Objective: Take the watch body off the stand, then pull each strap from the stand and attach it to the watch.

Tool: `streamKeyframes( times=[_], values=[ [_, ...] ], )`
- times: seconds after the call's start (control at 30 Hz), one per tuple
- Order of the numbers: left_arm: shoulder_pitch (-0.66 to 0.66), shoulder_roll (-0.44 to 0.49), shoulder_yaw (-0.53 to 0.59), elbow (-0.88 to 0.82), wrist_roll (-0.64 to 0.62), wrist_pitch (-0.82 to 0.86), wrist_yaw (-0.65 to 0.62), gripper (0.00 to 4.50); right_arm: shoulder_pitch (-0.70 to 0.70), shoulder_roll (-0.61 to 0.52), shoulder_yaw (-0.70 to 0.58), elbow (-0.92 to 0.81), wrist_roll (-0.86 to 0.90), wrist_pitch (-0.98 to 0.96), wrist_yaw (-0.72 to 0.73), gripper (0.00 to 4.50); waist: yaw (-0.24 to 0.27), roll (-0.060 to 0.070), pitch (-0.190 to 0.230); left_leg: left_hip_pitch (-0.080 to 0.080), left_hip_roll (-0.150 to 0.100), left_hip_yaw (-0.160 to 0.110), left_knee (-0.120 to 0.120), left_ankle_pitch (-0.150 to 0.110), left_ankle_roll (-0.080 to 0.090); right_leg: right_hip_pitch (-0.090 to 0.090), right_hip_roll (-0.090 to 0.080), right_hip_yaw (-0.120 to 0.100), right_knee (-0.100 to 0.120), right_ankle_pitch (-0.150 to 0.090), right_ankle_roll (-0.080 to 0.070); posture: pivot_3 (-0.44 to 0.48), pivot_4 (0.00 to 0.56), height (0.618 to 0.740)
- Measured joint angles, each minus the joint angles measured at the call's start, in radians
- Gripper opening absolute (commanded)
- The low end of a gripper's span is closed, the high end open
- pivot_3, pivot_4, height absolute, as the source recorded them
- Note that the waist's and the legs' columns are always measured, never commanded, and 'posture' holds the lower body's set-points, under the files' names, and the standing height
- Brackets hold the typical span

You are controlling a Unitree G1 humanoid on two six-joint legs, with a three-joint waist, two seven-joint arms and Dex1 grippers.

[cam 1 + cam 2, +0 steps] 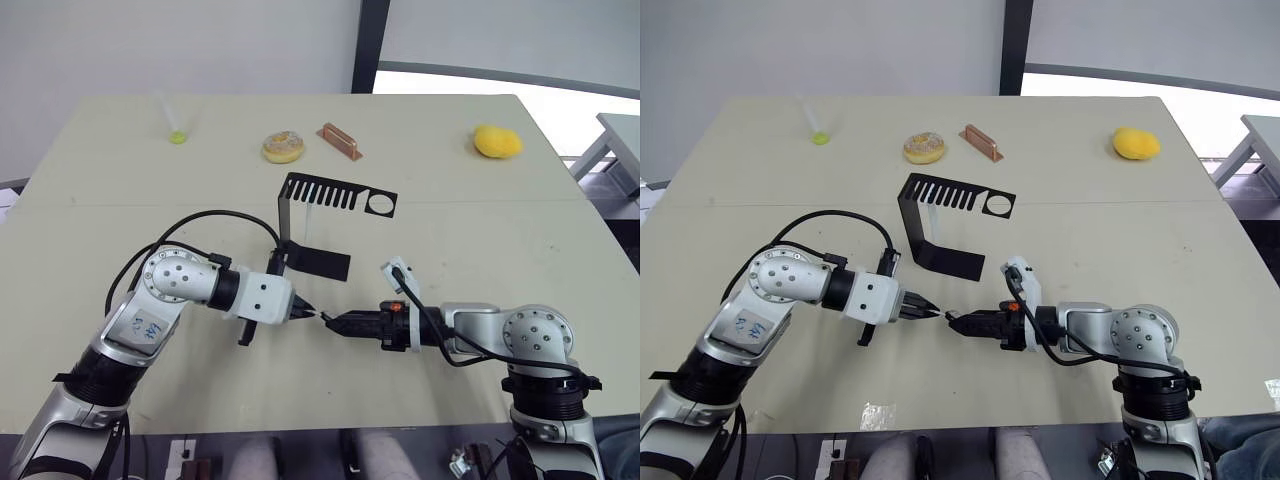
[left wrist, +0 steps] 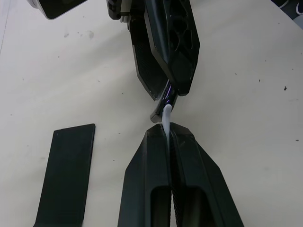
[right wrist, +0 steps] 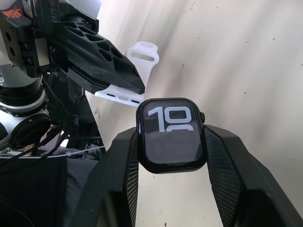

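Right gripper [image 3: 171, 142] clamps watch body [image 3: 171, 135]; left gripper [image 2: 169, 137] pinches white strap [image 2: 166, 116], end touching the watch.

Right pincer [image 3: 171, 142] clamps the watch body [image 3: 171, 135]; left pincer [image 3: 137, 90] grips a white strap [image 3: 135, 61].

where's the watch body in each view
Left eye view: watch body between the meeting gripper tips, low centre.
Right eye view: same spot, held by the right gripper.
Left wrist view: seen edge-on above a white strap.
Right wrist view: screen facing, centre.
Shared landmark: the stand.
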Motion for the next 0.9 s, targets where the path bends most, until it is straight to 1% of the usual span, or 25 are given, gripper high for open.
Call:
streamKeyframes(
  times=[0.9],
  values=[
    [-0.011, -0.017, -0.046, -0.026, 0.086, 0.035, 0.018, 0.0, 0.002, -0.003, 0.001, 0.0, 0.0, 0.003, -0.018, 1.51, 0.0, 0.0, 0.0, 0.0, 0.0, 0.0, 0.0, 0.0, 0.0, 0.0, 0.0, 0.0, 0.0, 0.0, 0.0, 0.0, 0.15, 0.74]
  ],
)
